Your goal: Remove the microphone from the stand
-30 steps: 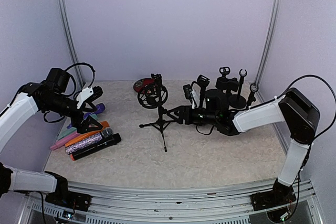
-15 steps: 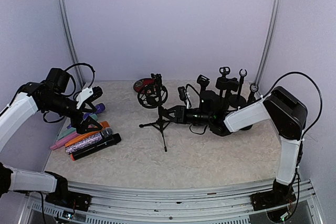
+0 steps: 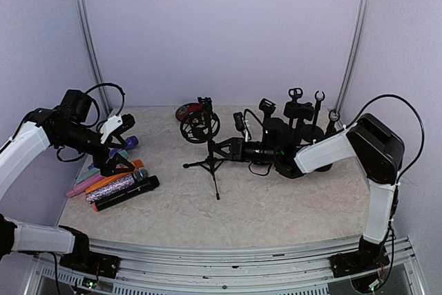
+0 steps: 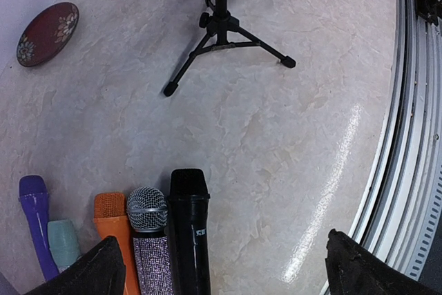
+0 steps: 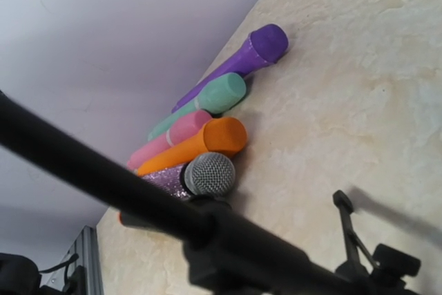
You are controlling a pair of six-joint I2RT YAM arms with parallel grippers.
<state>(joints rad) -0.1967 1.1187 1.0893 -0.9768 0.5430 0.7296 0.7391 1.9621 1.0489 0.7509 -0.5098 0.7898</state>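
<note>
Left of frame to centre: microphones piled, stand upright.
At far left the left tool [image 3: 124, 144] hangs spread wide over six microphones [image 3: 114, 184] lying side by side on the counter [image 3: 276, 205]. Mid-frame, the stand [image 3: 209, 150] holds a ring mount [image 3: 199, 127] that looks empty, though it is too small to be sure. Just right of it the right tool [image 3: 224, 148] meets the post; pinching or not, I cannot tell. Work at the stand looks still under way.

Setting: robotics laboratory test cell. Evidence:
- plain pale-lilac wall panels [image 3: 221, 32] far, left and right
- silver aluminium upright profiles [image 3: 85, 32] in the far corners
- beige marbled tabletop [image 3: 276, 205]
- ribbed aluminium rail [image 3: 228, 269] along the near edge
- two white-and-black robot arms [image 3: 338, 150] based there
</note>
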